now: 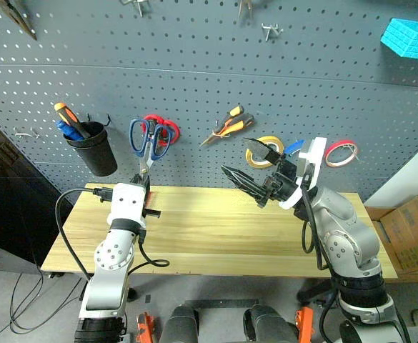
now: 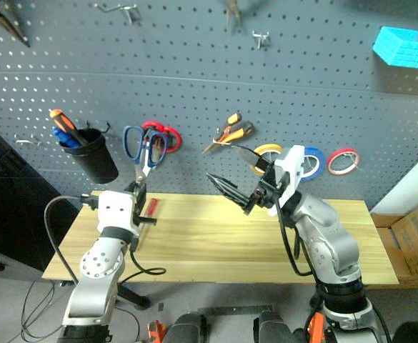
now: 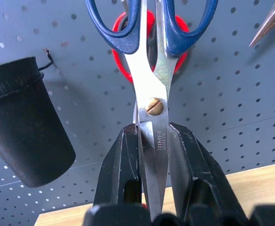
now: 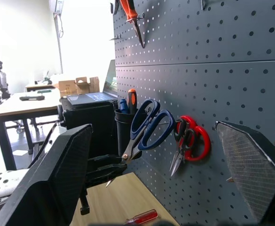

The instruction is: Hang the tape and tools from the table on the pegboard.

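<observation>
Left gripper [image 1: 143,187], clamped on the blades of the blue-handled scissors [image 3: 149,70], holds them upright with their handles against the pegboard [image 1: 194,78], overlapping the red-handled scissors [image 4: 190,141] hanging there. Right gripper [image 2: 241,175] stands with fingers spread wide and empty before the pegboard. Below the pegboard, the red-handled screwdriver [image 2: 150,207] lies on the table [image 1: 216,236].

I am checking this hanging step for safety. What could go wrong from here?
1. The left gripper holds the blue scissors by the blades only; they could slip or swing before a handle ring reaches a hook.
2. The red scissors hang right behind on the pegboard; the blue handles may knock them.
3. The red screwdriver lies on the table near the board, and could be nudged.
</observation>
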